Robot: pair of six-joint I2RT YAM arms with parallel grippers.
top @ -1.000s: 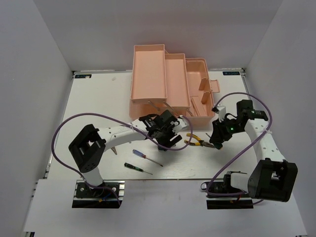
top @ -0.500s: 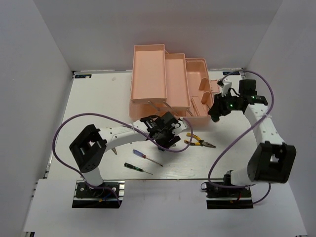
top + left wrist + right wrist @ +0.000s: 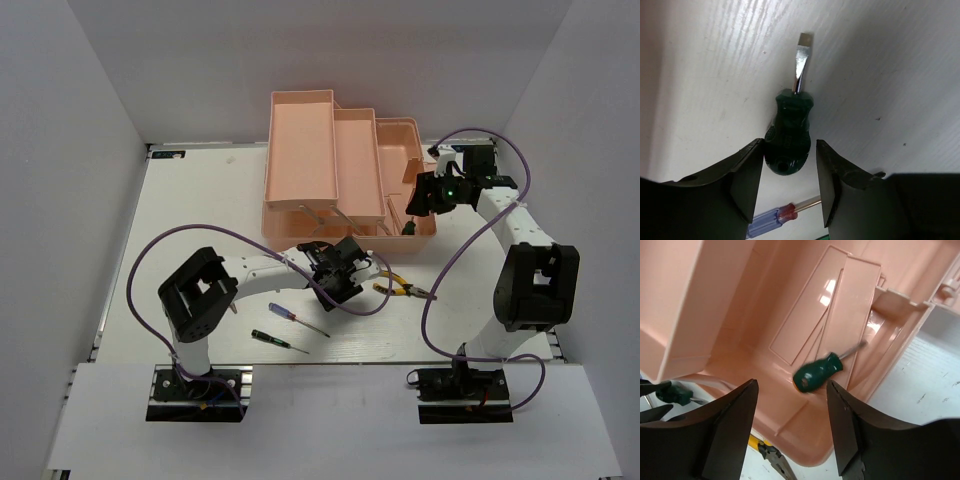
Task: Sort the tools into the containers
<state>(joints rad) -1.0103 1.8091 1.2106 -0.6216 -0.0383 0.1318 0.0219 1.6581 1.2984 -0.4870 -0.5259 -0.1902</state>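
The stubby green driver (image 3: 791, 122) lies flat on the table (image 3: 200, 200), just in front of the toolbox (image 3: 298, 150) on its near side, blade pointing away from the wrist; the left gripper (image 3: 789, 155) straddles the butt end of its handle, fingers parted a little wider than the handle, and seemingly not touching it on either side. The step in hand looks like the pick of this driver; to do it well, the fingers should probably slide a touch further along toward the shaft so the pads meet the thick middle of the handle rather than its rounded end, which could squirt out under pressure; then close squarely and lift straight up before swinging toward the toolbox.

In the toolbox's bottom compartment a second green-handled driver (image 3: 817, 371) lies on the floor; the right gripper (image 3: 791, 390) hangs above it, spread wide and holding nothing; that compartment seems the fitting place for the matching driver.

Further out from the toolbox's front wall, a pair of pliers (image 3: 400, 288) lies near the left gripper; the red-and-blue-handled screwdriver (image 3: 285, 311) and the dark green thin screwdriver (image 3: 270, 338) lie further toward the arm bases, not yet sorted.
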